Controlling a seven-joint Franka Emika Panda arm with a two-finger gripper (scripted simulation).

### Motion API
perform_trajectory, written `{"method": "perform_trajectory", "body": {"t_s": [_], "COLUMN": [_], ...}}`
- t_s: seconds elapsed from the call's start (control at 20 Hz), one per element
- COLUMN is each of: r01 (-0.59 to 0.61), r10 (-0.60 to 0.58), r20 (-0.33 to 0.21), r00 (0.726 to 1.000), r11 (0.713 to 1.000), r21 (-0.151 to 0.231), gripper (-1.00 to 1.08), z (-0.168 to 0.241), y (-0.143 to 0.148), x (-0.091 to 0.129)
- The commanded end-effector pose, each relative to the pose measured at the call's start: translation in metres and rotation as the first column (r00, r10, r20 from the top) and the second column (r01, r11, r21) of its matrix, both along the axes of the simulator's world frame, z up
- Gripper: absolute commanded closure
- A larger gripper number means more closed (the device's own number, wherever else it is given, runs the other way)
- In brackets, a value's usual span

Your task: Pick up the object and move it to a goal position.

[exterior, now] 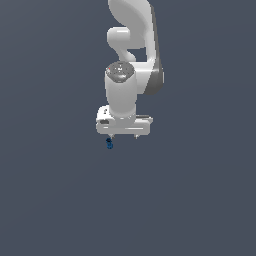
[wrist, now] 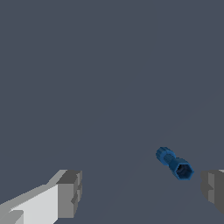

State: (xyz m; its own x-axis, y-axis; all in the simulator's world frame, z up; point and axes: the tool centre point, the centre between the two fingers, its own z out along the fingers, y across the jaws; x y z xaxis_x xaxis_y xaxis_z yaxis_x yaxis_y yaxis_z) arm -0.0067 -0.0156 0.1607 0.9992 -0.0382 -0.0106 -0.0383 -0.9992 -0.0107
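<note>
Item: gripper (wrist: 140,192), jaws wide apart, holding nothing; blue object (wrist: 174,163) sits off-centre near one finger (wrist: 213,189), so closing w/o recentring risks knocking it away.

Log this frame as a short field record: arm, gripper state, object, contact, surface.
arm: white Panda arm, pointing down
gripper: gripper open, fingers wide apart
object: small blue knobbly item, lying on its side, one end hollow
object position: between the fingers, nearer one of them
contact: none visible
surface: plain grey floor
goal marker: none visible
</note>
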Motion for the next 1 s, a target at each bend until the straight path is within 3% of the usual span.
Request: {"method": "perform_trajectory", "body": {"t_s": [0.0, 0.45, 0.95], "r01": [0.0, -0.015, -0.03], "r10": [0.0, 0.015, 0.03], "r20": [0.0, 0.019, 0.018], "r00": [1.0, 1.0, 0.999], "r11": [1.0, 1.0, 0.999], "r21": [0.0, -0.026, -0.024], "gripper": [-0.92, -0.92, -0.92], "z": [0.0, 0.018, 0.012], "y": [0.0, -0.021, -0.024], "x": [0.0, 0.005, 0.002]}}
